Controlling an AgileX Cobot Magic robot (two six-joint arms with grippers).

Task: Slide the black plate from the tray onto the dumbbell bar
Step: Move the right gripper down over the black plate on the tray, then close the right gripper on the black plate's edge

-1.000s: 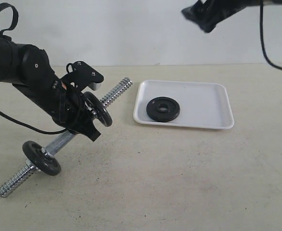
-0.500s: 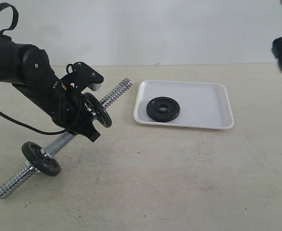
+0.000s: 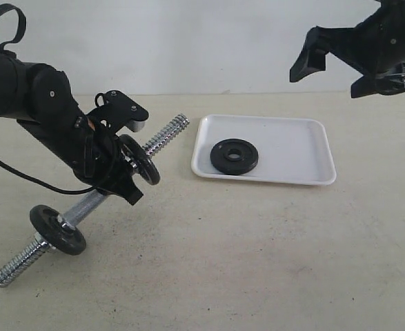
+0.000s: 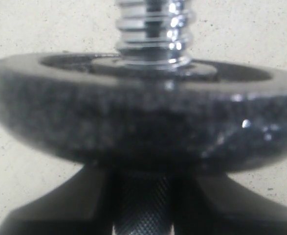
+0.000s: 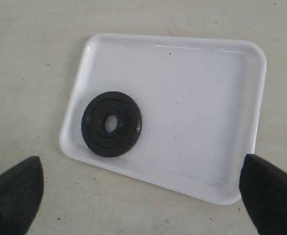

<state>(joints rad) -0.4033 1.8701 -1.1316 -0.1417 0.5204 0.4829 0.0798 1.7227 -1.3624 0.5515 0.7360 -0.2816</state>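
Left jaws clamp the knurled middle of the dumbbell bar [image 4: 153, 29], with a mounted disc [image 4: 133, 117] just beyond them. Right jaws gape wide and empty, above the tray [image 5: 207, 98] on the table [image 5: 31, 54]. The black plate [image 5: 111, 124] lies flat in the tray below them, nearer one fingertip.

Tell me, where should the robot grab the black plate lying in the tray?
Pinch the black plate across its raised outer edge, coming straight down from above. It lies flat in the tray, whose low rim blocks a sideways approach. The open right gripper looks wide enough to straddle it, I think.
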